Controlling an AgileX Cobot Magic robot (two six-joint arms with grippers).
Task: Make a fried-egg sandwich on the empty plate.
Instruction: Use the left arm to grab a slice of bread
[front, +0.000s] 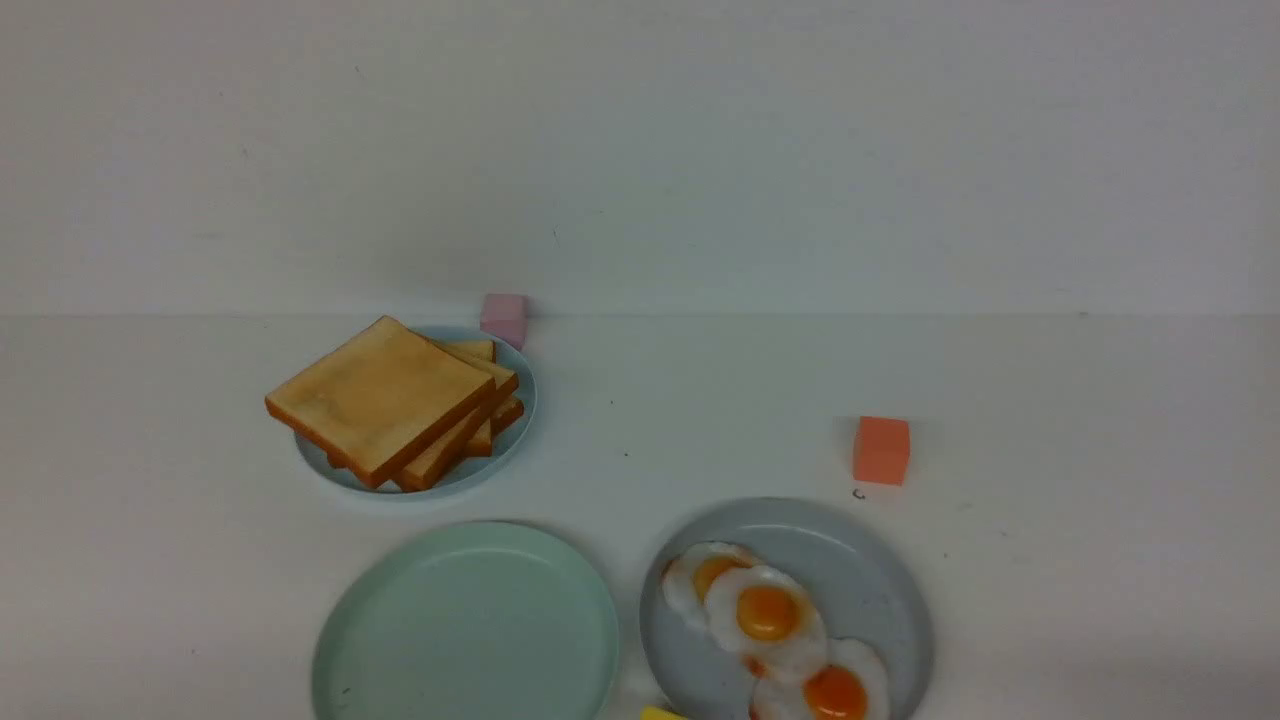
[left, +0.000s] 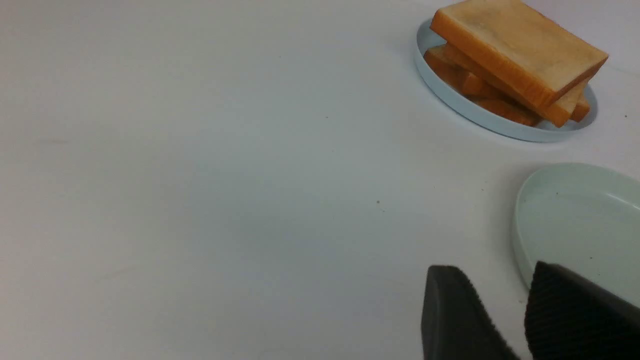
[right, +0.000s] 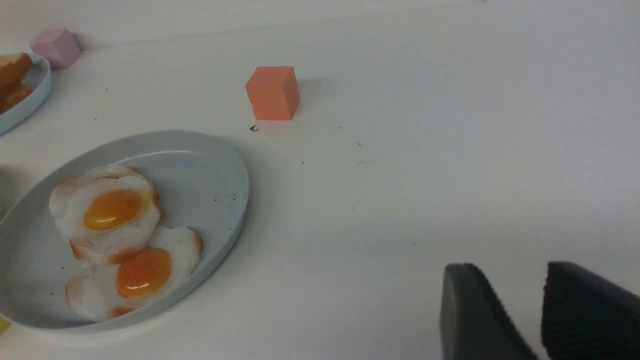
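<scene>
Mint plate (front: 465, 625) sits bare at the near edge of the table (front: 1050, 400), nothing on it, so no sandwich is built. Behind it, a toast stack (front: 385, 400) rests on a blue plate (front: 522, 425), the top slice skewed and overhanging the rim. To the right of the mint plate, almost touching it, is a grey plate (front: 870, 560) with overlapping fried eggs (front: 765, 612).

Neither arm shows in the front view. On the left wrist camera, the left gripper (left: 495, 280) has its fingers (left: 450, 320) slightly parted, table showing between them, nothing gripped. The mint plate's rim lies just beside one finger. The toast is well apart from them, beyond the plate.

Right wrist camera: the right gripper (right: 505, 280) is likewise a little apart and holding nothing. The eggs lie well away from it across bare table.

An orange cube (front: 881, 450) stands behind the grey plate, clear of it. A pink cube (front: 503, 318) is just behind the blue plate. A yellow scrap (front: 660, 714) peeks in at the bottom edge.
</scene>
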